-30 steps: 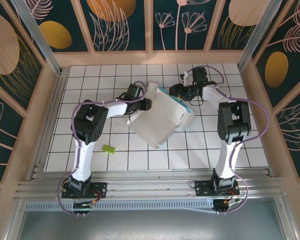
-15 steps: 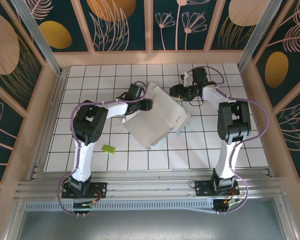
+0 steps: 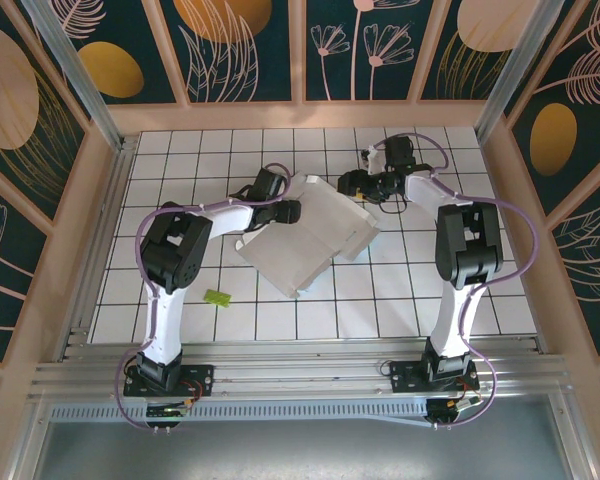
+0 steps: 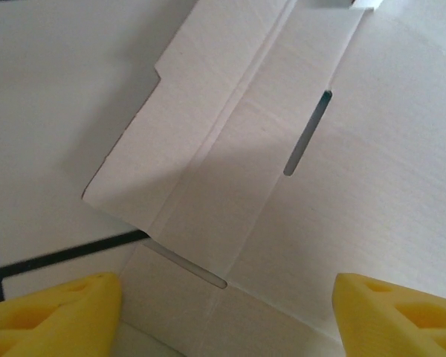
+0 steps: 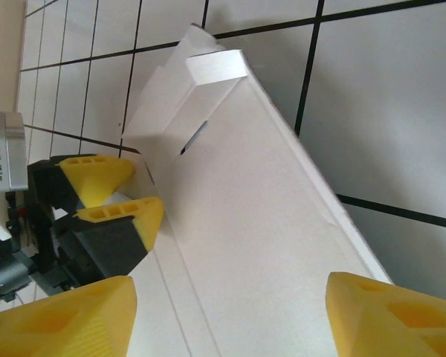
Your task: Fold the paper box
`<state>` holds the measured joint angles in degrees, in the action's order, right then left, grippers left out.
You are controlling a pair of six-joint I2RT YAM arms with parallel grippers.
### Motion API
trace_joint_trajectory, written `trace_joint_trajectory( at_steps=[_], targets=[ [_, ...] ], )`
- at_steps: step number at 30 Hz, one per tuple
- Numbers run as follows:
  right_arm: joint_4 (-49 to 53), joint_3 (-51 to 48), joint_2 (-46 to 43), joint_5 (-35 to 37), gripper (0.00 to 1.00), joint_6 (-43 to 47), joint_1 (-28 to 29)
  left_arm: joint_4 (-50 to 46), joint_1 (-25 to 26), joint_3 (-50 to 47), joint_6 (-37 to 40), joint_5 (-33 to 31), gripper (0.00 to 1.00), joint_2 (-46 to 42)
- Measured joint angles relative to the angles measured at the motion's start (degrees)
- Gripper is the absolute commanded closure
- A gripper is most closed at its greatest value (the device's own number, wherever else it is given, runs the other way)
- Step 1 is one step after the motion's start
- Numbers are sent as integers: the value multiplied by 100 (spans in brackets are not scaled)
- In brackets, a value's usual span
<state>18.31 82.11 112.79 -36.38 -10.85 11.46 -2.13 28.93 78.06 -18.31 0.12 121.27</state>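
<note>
Left fingers [image 3: 292, 211]: spread wide and released, holding nothing; tips at the box's left edge.
Right fingers [image 3: 348, 183]: spread apart and released, holding nothing; just off the box's far right corner.
Box [image 3: 305, 245]: lying on the tabletop [image 3: 180, 160], white side up, between the two sets of fingers; its slots show just beyond the left fingers.
Scrap [image 3: 217, 297]: lime green, well apart from the left fingers, on their near side.

Paper box [image 3: 305, 240] ahead of my left pincer [image 4: 223, 297] showed plain white. Its fingers [image 4: 48, 309] were yellow. Table [image 3: 180, 170] beneath it was white with black grid.
</note>
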Motion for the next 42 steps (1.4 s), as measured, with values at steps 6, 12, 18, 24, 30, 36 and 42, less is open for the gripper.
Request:
trace_joint_trajectory(
  at_steps=[6,12,18,24,30,36,42],
  targets=[
    [-170,-177,-334,782,20,638,116,-216,-39,-313,-184,267,25,-492],
    [321,831,468,1257,20,1532,378,-236,-236,-634,-501,809,23,-1217],
    [927,1764,1493,1292,31,2009,501,-170,-570,-1027,-802,1394,21,-1711],
    [1353,1880,1768,1281,68,2275,507,-173,-730,-1139,-898,1637,19,-1759],
    [1484,1878,1742,1449,87,2503,570,-271,-737,-1113,-844,1740,18,-1729],
    [1576,1770,1355,1379,89,2721,649,-634,-970,-601,-463,1755,22,-1215],
    [1674,1770,1045,1606,88,2990,813,-977,-1163,31,164,1790,24,-544]
  ],
)
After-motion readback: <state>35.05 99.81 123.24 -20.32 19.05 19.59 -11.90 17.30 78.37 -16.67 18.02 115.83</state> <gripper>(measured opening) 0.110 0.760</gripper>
